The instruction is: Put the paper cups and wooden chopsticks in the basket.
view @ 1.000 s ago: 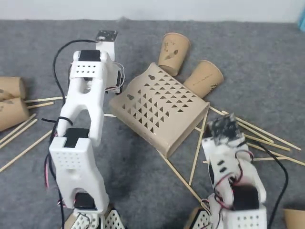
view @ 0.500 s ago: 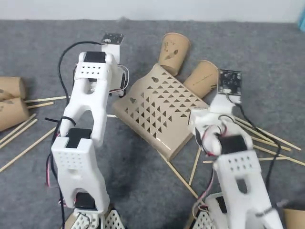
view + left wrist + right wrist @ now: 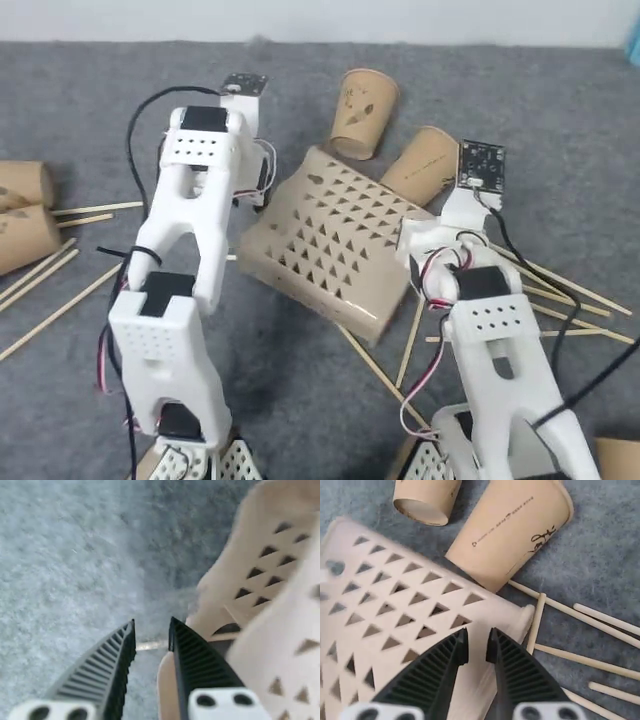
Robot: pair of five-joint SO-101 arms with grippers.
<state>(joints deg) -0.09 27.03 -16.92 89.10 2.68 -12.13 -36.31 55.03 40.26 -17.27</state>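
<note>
The beige perforated basket (image 3: pixel 330 240) lies on its side and tilted in the middle of the carpet. My left gripper (image 3: pixel 258 190) is at its left corner; its fingers stand narrowly open (image 3: pixel 151 627) beside the basket wall (image 3: pixel 260 555), with a chopstick (image 3: pixel 150 645) on the floor past the tips. My right gripper (image 3: pixel 415 258) is at the basket's right corner, its fingers narrowly open (image 3: pixel 477 635) above the basket (image 3: pixel 395 595). Two paper cups (image 3: pixel 365 105) (image 3: pixel 428 163) lie behind the basket, the nearer cup (image 3: pixel 510 535) touching its edge.
Two more cups (image 3: pixel 22 183) (image 3: pixel 25 238) lie at the left edge, another (image 3: pixel 618 460) at the front right corner. Several chopsticks are scattered right of the basket (image 3: pixel 555 285) (image 3: pixel 580 660), in front of it (image 3: pixel 385 375) and at the left (image 3: pixel 55 310).
My right arm moved slightly down and turned at the basket's right corner. The basket shifted and tipped between the two grippers. My left gripper moved slightly right along with it.
</note>
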